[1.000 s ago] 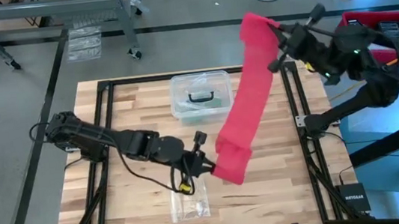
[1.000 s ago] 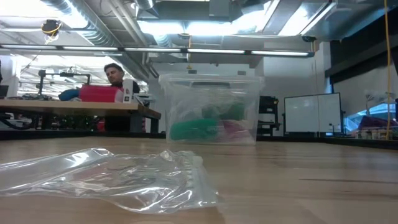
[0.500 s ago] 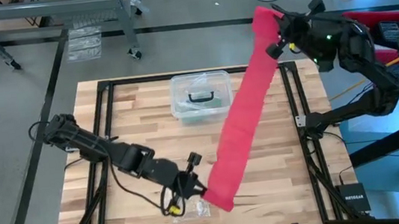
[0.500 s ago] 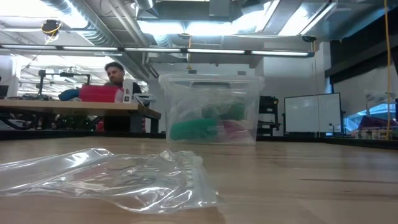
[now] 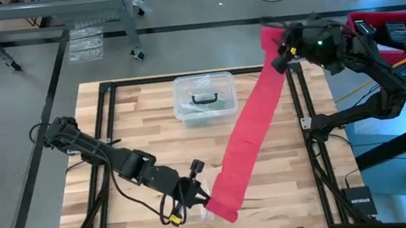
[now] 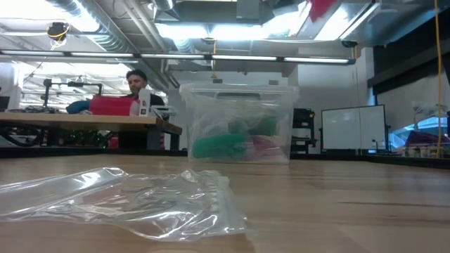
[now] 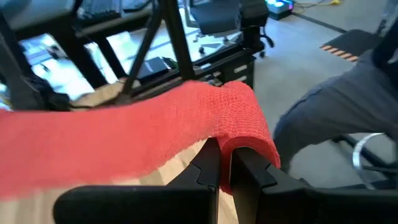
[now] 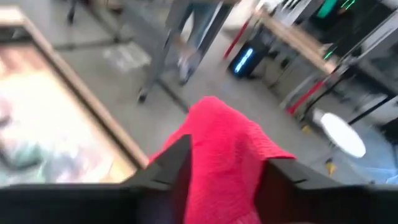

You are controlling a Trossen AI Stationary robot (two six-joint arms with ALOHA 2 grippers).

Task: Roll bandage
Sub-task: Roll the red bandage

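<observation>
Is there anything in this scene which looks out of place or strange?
Yes. The bandage is not rolled: it hangs as a long flat strip above the table, stretched between the left gripper, shut on its lower end, and the right gripper at the upper end beyond the table's far right corner. Nothing looks spilled or damaged.

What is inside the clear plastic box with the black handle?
Through the wall of the clear plastic box, a green bundle and something reddish beside it lie at the bottom. The blurry wall hides what they are. From above, the lid mostly covers them.
</observation>
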